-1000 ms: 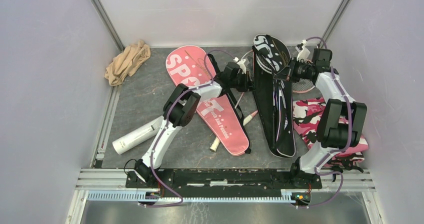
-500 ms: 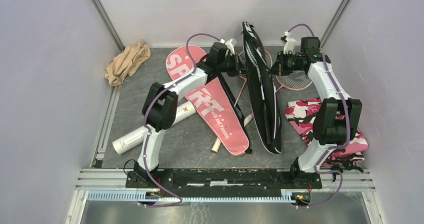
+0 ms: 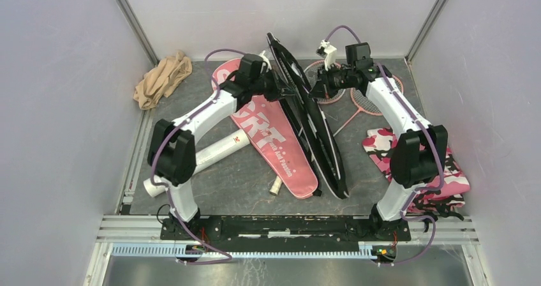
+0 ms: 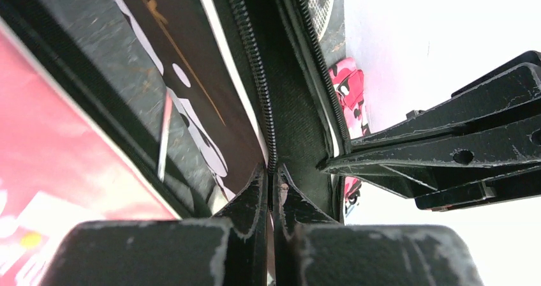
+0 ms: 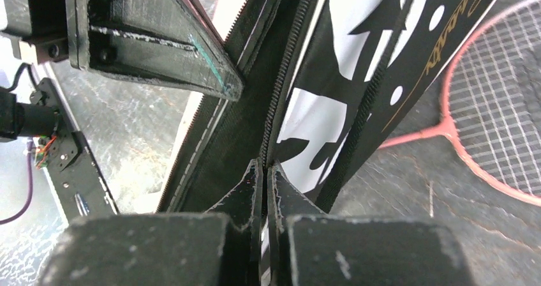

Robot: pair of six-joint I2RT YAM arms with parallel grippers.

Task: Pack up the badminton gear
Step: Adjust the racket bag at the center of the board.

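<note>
The black bag (image 3: 310, 117) now stands on its edge across the middle of the table. Its tail rests near 6 o'clock and its broad head is lifted toward 12 o'clock. A second ago it lay flat, further toward 3 o'clock. The left gripper (image 4: 273, 174) is pressed together on one zip edge of the bag, and the right gripper (image 5: 263, 171) pinches the opposite zip edge in the same way, so each holds one lip of the opening. Both arms have swung toward 9 o'clock and risen with the bag. That shift has uncovered the pink-framed rackets (image 3: 376, 97), which lie bare on the table at about 1 o'clock, just beside the right arm. The pink bag (image 3: 274, 142) lies flat just beside the black one on its 9 o'clock side, with a white handle (image 3: 275, 185) poking out under it. The white tube (image 3: 214, 153) sits further out, toward 8 o'clock. The bag looks ready to be spread open, but nothing is packed yet, and a gripper must let go to fetch a racket.
</note>
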